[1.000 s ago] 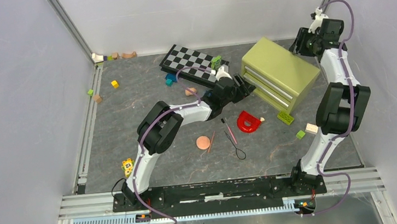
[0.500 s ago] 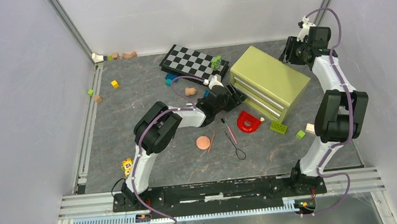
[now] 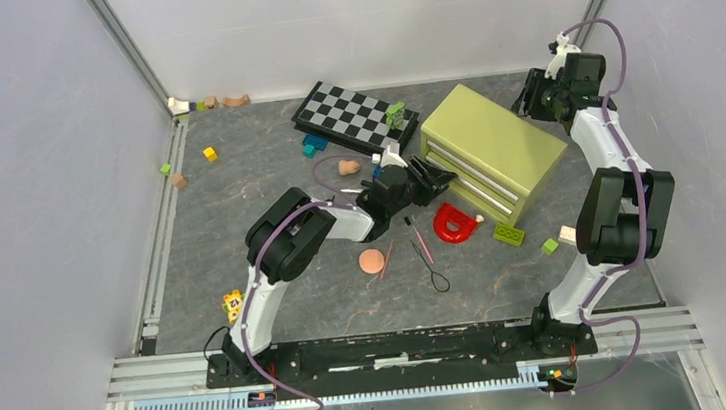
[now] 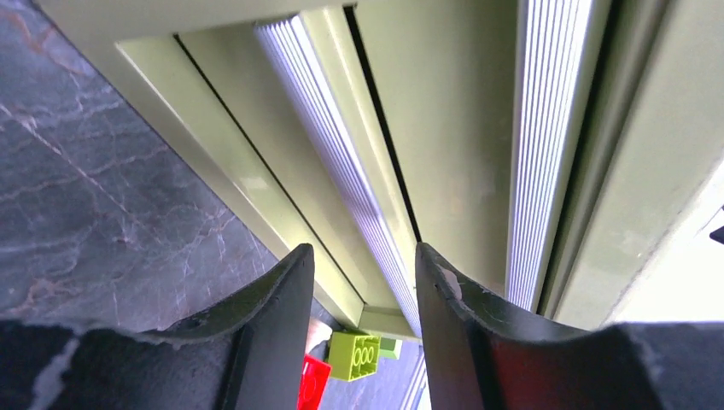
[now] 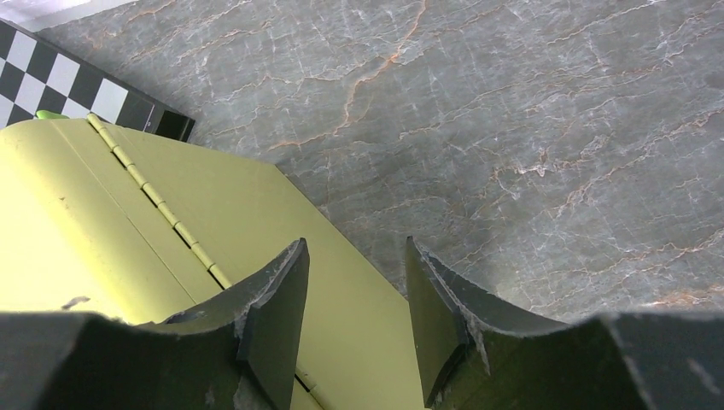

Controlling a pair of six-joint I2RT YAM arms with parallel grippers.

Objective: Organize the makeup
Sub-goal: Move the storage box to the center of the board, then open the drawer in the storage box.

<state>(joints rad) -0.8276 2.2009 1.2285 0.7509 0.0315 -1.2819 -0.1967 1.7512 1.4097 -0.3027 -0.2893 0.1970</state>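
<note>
Straddling green chest [image 3: 493, 137] drawer handle [image 4: 341, 171], left jaws open; right jaws open over its lid [image 5: 102, 222]

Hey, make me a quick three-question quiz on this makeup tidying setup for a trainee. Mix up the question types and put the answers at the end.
1. True or false: the peach puff lies on the table, outside the green chest.
2. The left pincer has its jaws either side of: A) a ribbed drawer handle; B) a pink pencil; C) the checkerboard.
3. Which arm's pincer is open by the chest's hinged rear edge?

Key:
1. True.
2. A.
3. The right pincer.
</note>
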